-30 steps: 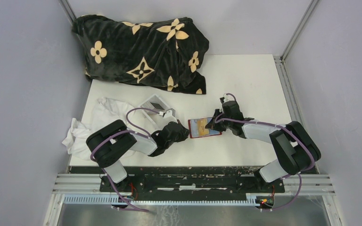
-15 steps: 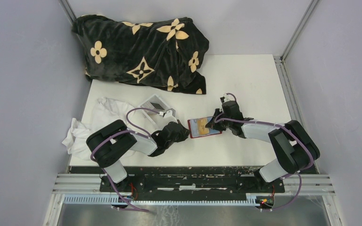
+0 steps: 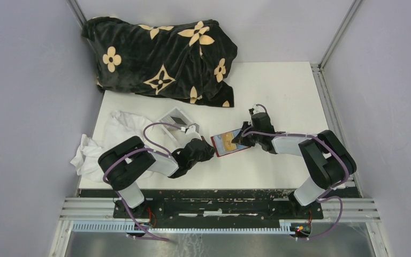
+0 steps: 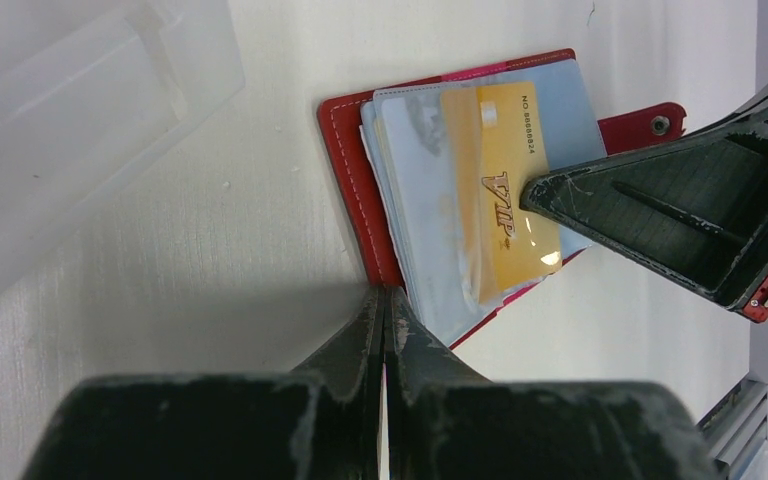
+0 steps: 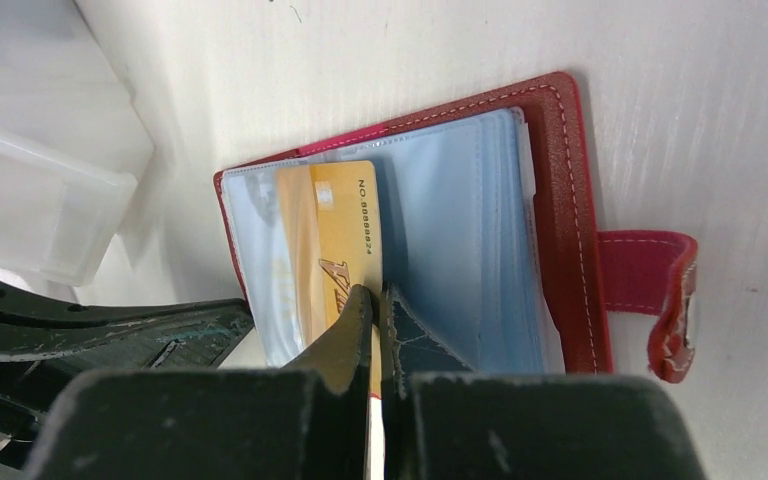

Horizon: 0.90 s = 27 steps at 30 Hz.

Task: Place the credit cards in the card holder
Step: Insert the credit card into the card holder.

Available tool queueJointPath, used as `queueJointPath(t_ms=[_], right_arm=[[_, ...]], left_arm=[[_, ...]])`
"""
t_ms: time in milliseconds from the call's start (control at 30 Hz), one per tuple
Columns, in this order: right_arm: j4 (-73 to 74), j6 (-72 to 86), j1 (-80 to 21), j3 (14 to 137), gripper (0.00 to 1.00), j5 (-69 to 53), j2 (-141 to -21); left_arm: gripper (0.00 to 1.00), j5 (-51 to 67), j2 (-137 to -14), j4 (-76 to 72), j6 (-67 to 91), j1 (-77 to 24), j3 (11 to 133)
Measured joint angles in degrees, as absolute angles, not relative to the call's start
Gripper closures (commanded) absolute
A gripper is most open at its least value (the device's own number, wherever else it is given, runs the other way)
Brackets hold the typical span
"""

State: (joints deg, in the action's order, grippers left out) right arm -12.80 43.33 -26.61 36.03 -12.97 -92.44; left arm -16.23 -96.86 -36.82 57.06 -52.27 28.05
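Observation:
The red card holder (image 3: 237, 150) lies open near the table's middle, its clear sleeves facing up. My left gripper (image 4: 385, 295) is shut on the near edge of its red cover (image 4: 345, 170). A yellow-orange credit card (image 5: 335, 230) sits partly inside a sleeve, and my right gripper (image 5: 375, 293) is shut on that card's edge. From above, the left gripper (image 3: 212, 148) meets the holder's left end and the right gripper (image 3: 239, 140) reaches over its right half. The snap tab (image 5: 660, 290) sticks out on the side away from the left gripper. Pale blue-grey card edges (image 4: 410, 180) show in the sleeves.
A clear plastic box (image 3: 174, 119) stands just left of the holder, behind the left arm. A crumpled white cloth (image 3: 104, 142) lies at the table's left edge. A black blanket with tan flowers (image 3: 160, 56) covers the far left corner.
The right gripper has moved a little left and away with the yellow card. The holder's right end has swung slightly toward the far side. The left gripper has stayed put.

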Motion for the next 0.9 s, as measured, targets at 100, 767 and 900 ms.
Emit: queueJointPath(t_ms=[100,767,900], right_arm=[[-13.1,43.2,-26.6,36.5,0.99,-13.5,-93.1],[-9.9,40.5,-31.4,39.1,0.99,-14.8,-92.9],[-9.0,40.0,-31.5,39.1,0.89,-15.1,-92.5]], left_arm=[[0.97,-16.3,-96.9,-36.8,57.1,-52.3,28.1],[0.97,-16.4,-96.8,-35.5,56.4,-52.5,28.8],[0.97,-16.4,-96.8,-35.3,56.4,-52.5,28.9]])
